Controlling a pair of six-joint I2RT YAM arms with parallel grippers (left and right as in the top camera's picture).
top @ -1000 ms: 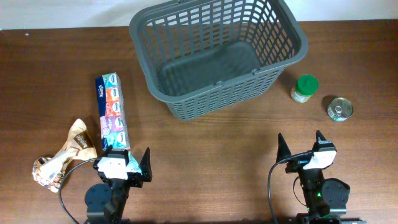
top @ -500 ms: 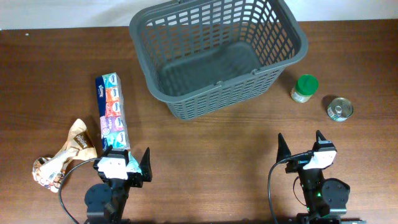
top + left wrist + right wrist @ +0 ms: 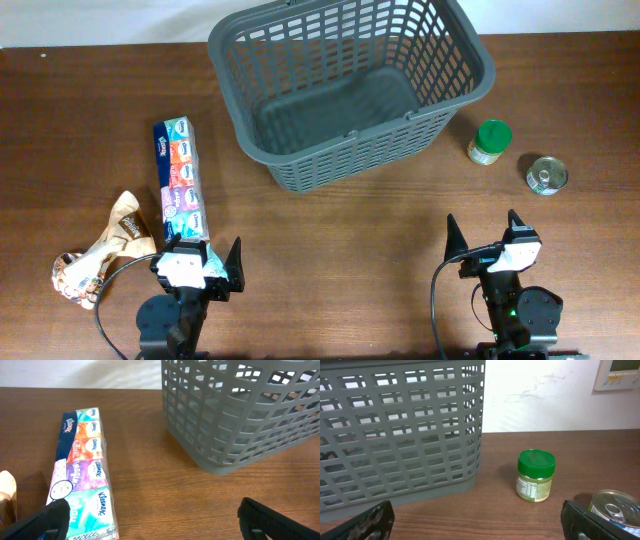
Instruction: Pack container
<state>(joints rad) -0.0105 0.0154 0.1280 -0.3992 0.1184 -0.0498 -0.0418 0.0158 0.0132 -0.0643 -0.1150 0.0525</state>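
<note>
The dark grey slotted basket (image 3: 350, 85) stands at the back middle of the table with nothing visible inside; it also shows in the left wrist view (image 3: 245, 410) and the right wrist view (image 3: 395, 430). A long pack of Kleenex tissues (image 3: 180, 180) lies left of it, its near end by my left gripper (image 3: 207, 262), which is open and empty (image 3: 150, 520). A green-lidded jar (image 3: 489, 141) and a silver tin can (image 3: 546, 175) stand right of the basket. My right gripper (image 3: 484, 238) is open and empty near the front edge (image 3: 475, 520).
A crumpled tan snack bag (image 3: 100, 255) lies at the front left beside the left arm. The jar (image 3: 535, 475) and can (image 3: 615, 507) sit ahead and right of the right gripper. The table is dark brown wood (image 3: 340, 250).
</note>
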